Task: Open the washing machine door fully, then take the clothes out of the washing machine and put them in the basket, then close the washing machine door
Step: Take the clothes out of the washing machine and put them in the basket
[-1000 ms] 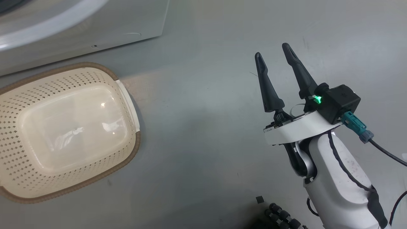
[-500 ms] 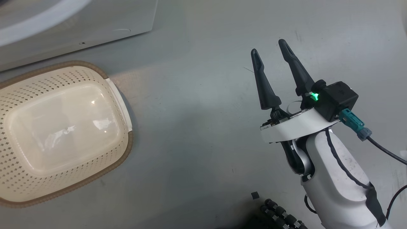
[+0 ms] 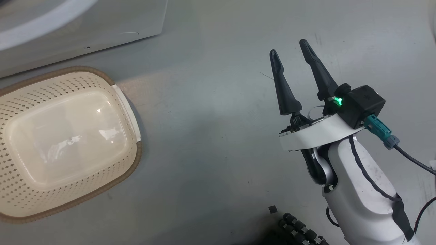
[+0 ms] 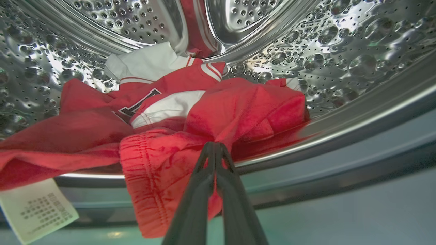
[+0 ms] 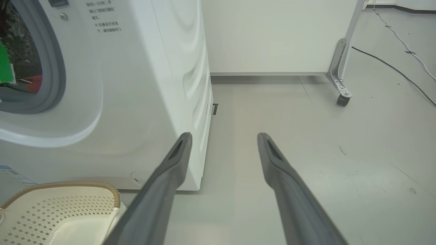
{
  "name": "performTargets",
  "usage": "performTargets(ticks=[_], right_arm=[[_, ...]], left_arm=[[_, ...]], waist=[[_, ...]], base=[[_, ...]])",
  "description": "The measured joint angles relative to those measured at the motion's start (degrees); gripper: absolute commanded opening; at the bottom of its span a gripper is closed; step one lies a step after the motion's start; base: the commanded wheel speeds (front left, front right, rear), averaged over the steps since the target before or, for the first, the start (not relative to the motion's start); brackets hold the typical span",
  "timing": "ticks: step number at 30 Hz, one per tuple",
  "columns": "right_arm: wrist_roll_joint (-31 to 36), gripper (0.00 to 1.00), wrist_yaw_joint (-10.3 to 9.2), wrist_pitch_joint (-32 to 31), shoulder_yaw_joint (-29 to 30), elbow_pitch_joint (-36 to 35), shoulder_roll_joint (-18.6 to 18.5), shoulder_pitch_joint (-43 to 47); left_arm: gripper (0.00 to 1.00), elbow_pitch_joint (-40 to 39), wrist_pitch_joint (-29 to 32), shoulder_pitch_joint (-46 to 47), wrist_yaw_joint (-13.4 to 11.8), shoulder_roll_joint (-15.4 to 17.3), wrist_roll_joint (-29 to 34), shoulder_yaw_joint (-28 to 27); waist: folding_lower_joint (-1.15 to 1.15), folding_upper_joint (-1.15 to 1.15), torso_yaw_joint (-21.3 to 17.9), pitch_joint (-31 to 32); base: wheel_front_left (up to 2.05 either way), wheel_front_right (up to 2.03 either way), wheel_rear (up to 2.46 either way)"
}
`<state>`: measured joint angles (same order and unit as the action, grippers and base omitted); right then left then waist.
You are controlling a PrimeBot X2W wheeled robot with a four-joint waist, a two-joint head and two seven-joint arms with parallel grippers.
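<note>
The left gripper (image 4: 214, 148) was inside the washing machine (image 5: 153, 85). Its two dark fingers were pressed together on a fold of the clothes (image 4: 238, 112), and a sliver of red cloth showed between them. The clothes lay heaped at the front of the steel drum (image 4: 340, 51). The red shorts (image 4: 153, 177) spilled over the drum's lip, waistband downward, and the red jersey (image 4: 102, 102) with white trim lay behind them (a white care label (image 4: 37, 207) hung at the lower left). The right gripper (image 3: 289, 48) hovered over the grey floor (image 3: 211, 119), fingers spread wide with only air between them, well apart from the basket (image 3: 136, 163). The basket sat on the floor just in front of the machine's white front, its glossy cream bottom in plain sight.
</note>
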<state>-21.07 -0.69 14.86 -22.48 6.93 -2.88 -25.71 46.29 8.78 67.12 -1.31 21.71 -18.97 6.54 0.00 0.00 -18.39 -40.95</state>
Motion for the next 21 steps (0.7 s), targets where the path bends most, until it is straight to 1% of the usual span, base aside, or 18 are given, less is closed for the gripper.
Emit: performTargets(ticks=[4,8,12,21], right_arm=[[0.0,1.00,-0.01,0.0,0.0,0.0,0.0,-0.4],[0.3,1.00,-0.05,0.0,0.2,0.1,0.0,-0.8],[0.6,1.00,-0.08,0.0,0.4,0.4,0.0,-0.8],[1.2,1.00,-0.07,0.0,1.3,1.2,0.0,-0.7]], left_arm=[[0.00,1.0,-1.0,0.1,-0.2,-0.1,0.0,0.1],[0.00,1.5,-3.3,0.1,-0.2,-1.1,0.0,0.3],[0.00,1.7,-6.0,0.0,-0.2,-1.3,0.0,0.5],[0.00,1.9,-12.3,-0.6,-0.2,-3.6,0.0,0.5]], waist=[[0.00,0.00,0.2,0.2],[0.00,0.00,0.6,0.7],[0.00,0.00,1.1,1.3],[0.00,0.00,2.7,3.1]], base=[[0.00,0.00,0.00],[0.00,0.00,0.00],[0.00,0.00,0.00],[0.00,0.00,0.00]])
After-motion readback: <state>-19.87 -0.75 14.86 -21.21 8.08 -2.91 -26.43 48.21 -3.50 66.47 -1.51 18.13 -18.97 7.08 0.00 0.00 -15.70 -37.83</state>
